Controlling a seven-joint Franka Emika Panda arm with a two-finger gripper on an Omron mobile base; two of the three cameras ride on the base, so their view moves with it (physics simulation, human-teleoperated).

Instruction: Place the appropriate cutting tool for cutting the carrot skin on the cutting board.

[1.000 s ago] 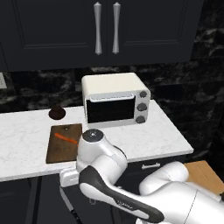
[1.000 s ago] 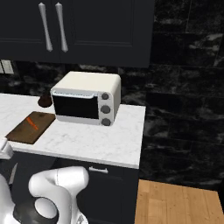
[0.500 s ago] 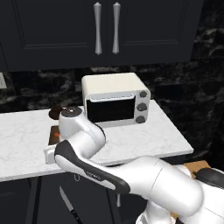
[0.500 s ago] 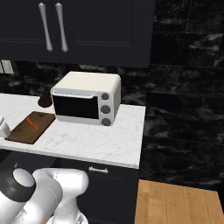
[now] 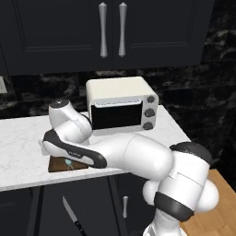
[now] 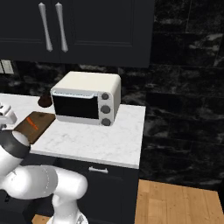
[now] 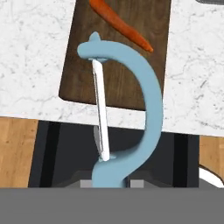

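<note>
The light-blue peeler (image 7: 131, 100) fills the middle of the hand view, its silvery blade running up its looped head. My gripper (image 7: 112, 180) is shut on its handle at the bottom. The peeler's head hangs over the near short edge of the dark brown cutting board (image 7: 78, 65); its handle end is still out past the counter's front edge. The orange carrot (image 7: 120, 24) lies on the board beyond the peeler's tip. In the left base view the peeler (image 5: 68, 162) peeks out under my arm at the board's (image 5: 57, 164) front edge. The right base view shows the board (image 6: 41, 120) and carrot (image 6: 33, 123).
A white toaster oven (image 5: 122, 108) stands on the marble counter (image 5: 18, 152) just right of the board. A small dark brown object (image 6: 44, 101) sits behind the board. A dark-handled knife (image 5: 71, 215) shows low in front of the cabinet. Dark wall cabinets hang above.
My arm has swung up from low in front of the cabinet to over the board's front edge, carrying the peeler.
</note>
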